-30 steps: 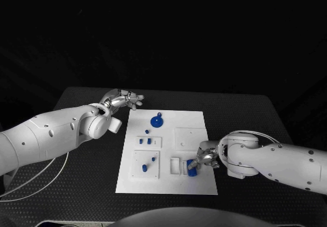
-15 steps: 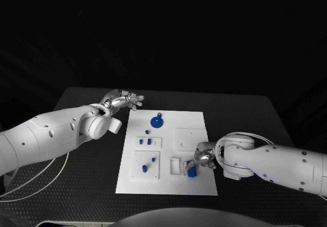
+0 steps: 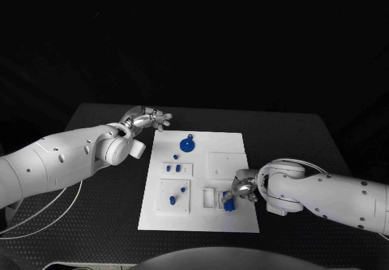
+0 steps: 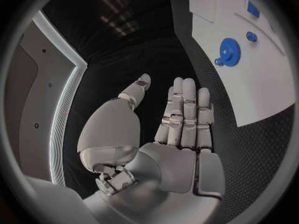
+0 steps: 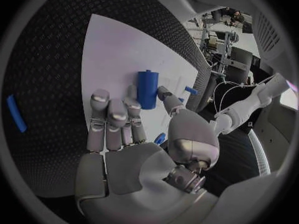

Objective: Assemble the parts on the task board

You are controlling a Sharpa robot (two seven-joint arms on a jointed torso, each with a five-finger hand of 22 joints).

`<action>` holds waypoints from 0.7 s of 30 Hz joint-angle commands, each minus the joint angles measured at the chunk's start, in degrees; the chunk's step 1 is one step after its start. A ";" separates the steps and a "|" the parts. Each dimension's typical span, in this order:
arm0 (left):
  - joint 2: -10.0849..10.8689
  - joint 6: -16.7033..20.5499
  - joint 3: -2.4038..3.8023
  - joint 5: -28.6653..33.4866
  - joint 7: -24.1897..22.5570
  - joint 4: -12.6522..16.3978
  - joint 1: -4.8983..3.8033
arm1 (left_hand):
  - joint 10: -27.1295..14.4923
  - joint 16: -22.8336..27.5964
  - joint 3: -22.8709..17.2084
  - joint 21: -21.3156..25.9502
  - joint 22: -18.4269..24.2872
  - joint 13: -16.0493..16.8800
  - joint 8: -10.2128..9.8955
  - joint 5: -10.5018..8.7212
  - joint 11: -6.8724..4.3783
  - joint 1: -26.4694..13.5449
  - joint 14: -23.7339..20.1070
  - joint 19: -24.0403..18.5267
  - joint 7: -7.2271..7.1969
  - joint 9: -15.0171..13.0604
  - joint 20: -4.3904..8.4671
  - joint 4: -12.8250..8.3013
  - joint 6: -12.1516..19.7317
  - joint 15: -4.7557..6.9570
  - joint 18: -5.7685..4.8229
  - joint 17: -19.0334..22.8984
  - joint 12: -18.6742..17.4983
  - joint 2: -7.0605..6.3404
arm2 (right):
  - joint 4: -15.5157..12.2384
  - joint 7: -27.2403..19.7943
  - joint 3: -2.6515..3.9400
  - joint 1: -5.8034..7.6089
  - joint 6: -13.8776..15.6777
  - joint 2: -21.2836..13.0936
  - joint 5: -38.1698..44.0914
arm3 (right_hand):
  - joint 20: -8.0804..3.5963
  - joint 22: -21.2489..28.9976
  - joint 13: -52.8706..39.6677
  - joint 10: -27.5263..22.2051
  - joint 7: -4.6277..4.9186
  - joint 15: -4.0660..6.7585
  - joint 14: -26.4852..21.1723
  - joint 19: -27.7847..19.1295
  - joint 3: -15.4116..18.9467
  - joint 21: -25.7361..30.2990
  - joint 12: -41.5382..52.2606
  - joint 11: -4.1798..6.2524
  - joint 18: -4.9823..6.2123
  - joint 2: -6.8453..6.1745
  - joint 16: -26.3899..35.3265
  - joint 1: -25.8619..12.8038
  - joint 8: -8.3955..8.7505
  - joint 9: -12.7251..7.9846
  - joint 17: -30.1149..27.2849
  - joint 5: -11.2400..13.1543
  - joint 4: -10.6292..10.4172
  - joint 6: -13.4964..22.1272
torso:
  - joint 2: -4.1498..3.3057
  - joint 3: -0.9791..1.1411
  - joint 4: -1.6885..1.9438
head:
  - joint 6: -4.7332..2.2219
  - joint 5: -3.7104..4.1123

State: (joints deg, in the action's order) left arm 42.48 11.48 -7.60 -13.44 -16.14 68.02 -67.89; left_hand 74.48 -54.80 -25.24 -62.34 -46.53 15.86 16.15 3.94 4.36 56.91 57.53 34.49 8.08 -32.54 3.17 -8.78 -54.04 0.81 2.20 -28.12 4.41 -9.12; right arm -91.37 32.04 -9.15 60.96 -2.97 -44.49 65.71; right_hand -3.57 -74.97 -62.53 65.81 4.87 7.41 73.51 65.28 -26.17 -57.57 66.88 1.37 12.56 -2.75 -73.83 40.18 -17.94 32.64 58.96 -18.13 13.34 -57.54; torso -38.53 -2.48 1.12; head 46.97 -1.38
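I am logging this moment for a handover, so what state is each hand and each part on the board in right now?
Left hand: open, fingers straight, holding nothing, off the far left corner of the board.
Right hand: pinching the blue cylinder at the board's near edge.
Blue cylinder: held on its side on the white board.
Blue gear: lying flat on the board, untouched.
Small blue pegs: sitting in their plate, untouched.

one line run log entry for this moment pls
stage: placing part | right hand: holds blue cylinder at near right of task board | left hand: open, off board's far left corner | blue gear: on board
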 commanded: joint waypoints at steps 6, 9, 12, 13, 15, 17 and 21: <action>0.10 -0.73 0.04 0.33 -0.22 0.16 -0.15 | -0.45 0.30 0.02 0.30 0.09 -0.09 -0.30 -0.11 0.05 0.02 -0.34 -0.34 -0.01 0.07 3.17 0.08 0.52 -0.10 -0.70 -0.06 -0.29 0.14 | -1.65 -0.27 -0.31 1.05 1.74 -1.87 -7.07 | 0.26 -0.63 -0.80 1.50 0.01 -0.04 1.05 1.43 -18.29 -0.07 -0.80 0.11 2.44 -7.99 0.77 3.89 -0.06 0.50 0.62 13.80 -8.85 -1.48 | 0.00 -0.01 0.07 | 0.02 -0.32; 0.12 -0.73 0.03 0.33 -0.21 0.14 -0.15 | -0.44 0.31 0.01 0.30 0.09 -0.09 -0.30 -0.09 0.05 0.05 -0.34 -0.34 -0.01 0.07 3.17 0.07 0.51 -0.10 -0.70 -0.07 -0.29 0.16 | -2.19 -0.26 -0.29 2.26 2.02 -2.18 -9.20 | 0.33 -0.71 -1.06 1.77 -0.06 0.00 1.10 1.48 -18.52 -0.21 -0.65 0.17 2.44 -8.08 0.80 3.69 -0.17 0.64 0.69 13.41 -8.95 -1.76 | 0.00 0.03 0.04 | -0.03 -0.42; 0.09 -0.76 0.03 0.33 -0.22 0.16 -0.18 | -0.44 0.31 0.01 0.30 0.09 -0.09 -0.29 -0.09 0.05 0.06 -0.33 -0.34 -0.01 0.07 3.16 0.06 0.51 -0.10 -0.70 -0.07 -0.29 0.15 | -2.50 -0.08 -0.28 3.25 2.14 -2.19 -11.91 | 0.39 -0.77 -1.16 1.87 -0.11 0.04 1.14 1.49 -18.58 -0.30 -0.65 0.22 2.44 -8.16 0.82 3.43 -0.20 0.74 0.75 13.05 -8.99 -1.90 | -0.02 -0.01 0.06 | -0.02 -0.40; 0.09 -0.79 0.03 0.33 -0.26 0.17 -0.20 | -0.44 0.31 0.01 0.30 0.09 -0.09 -0.29 -0.08 0.05 0.06 -0.33 -0.34 -0.01 0.07 3.16 0.06 0.51 -0.10 -0.70 -0.07 -0.28 0.15 | -2.52 0.07 -0.28 3.50 2.16 -2.09 -13.06 | 0.41 -0.78 -1.23 1.95 -0.13 0.06 1.15 1.50 -18.58 -0.33 -0.62 0.23 2.44 -8.11 0.84 3.27 -0.21 0.77 0.77 12.95 -9.07 -1.94 | -0.02 -0.03 0.07 | -0.03 -0.42; 0.05 -1.03 0.03 0.33 -0.38 0.19 -0.22 | -0.43 0.31 0.01 0.30 0.09 -0.08 -0.29 -0.08 0.05 0.06 -0.33 -0.34 -0.01 0.07 3.16 0.06 0.50 -0.10 -0.70 -0.08 -0.28 0.15 | -2.51 0.18 -0.28 3.78 2.47 -1.75 -14.42 | 0.48 -0.80 -1.30 2.00 -0.16 0.09 1.18 1.46 -18.56 -0.37 -0.72 0.26 2.44 -7.91 0.88 2.50 -0.16 0.86 0.85 13.34 -9.51 -1.98 | -0.04 -0.03 0.09 | 0.00 -0.58; 0.04 -0.98 0.03 0.30 -0.37 0.25 -0.25 | -0.43 0.35 0.06 0.31 0.09 -0.09 -0.28 0.23 0.05 -0.02 -0.32 -0.35 -0.01 0.08 3.13 0.12 0.50 -0.12 -0.72 -0.10 -0.27 0.11 | -2.44 0.18 -0.28 3.88 2.73 -1.31 -15.14 | 0.48 -0.82 -1.33 1.99 -0.17 0.11 1.18 1.44 -18.58 -0.40 -0.77 0.28 2.44 -7.97 0.90 2.29 -0.13 0.90 0.89 13.65 -9.50 -1.99 | -0.10 0.03 0.06 | -0.06 -0.60; 0.00 -0.99 0.03 0.30 -0.41 0.29 -0.27 | -0.44 0.38 0.11 0.32 0.09 -0.09 -0.28 0.61 0.06 -0.07 -0.32 -0.37 -0.01 0.08 3.11 0.14 0.49 -0.13 -0.73 -0.12 -0.27 0.10 | -2.24 0.14 -0.27 3.93 3.21 -0.80 -15.30 | 0.47 -0.83 -1.29 1.94 -0.17 0.12 1.18 1.43 -18.59 -0.41 -0.85 0.28 2.44 -8.07 0.92 2.27 -0.11 0.91 0.91 13.64 -9.44 -1.98 | -0.12 0.10 0.06 | 0.01 -0.72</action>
State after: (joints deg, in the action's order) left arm 42.58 11.34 -7.61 -13.42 -16.06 68.10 -68.02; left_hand 74.48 -54.80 -25.24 -62.34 -46.53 15.86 16.15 4.38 4.36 56.91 57.53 34.49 8.08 -32.54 3.17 -8.78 -54.04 0.81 2.20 -28.18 4.41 -9.12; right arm -93.70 32.09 -9.43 64.84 -0.47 -45.42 52.92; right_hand -3.30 -74.97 -63.83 67.58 4.77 7.38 74.29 66.44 -44.77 -57.79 66.09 1.64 12.55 -10.69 -73.11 42.97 -18.13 33.62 59.77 -4.65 4.05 -59.08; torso -38.61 -2.46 1.18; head 46.90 -2.01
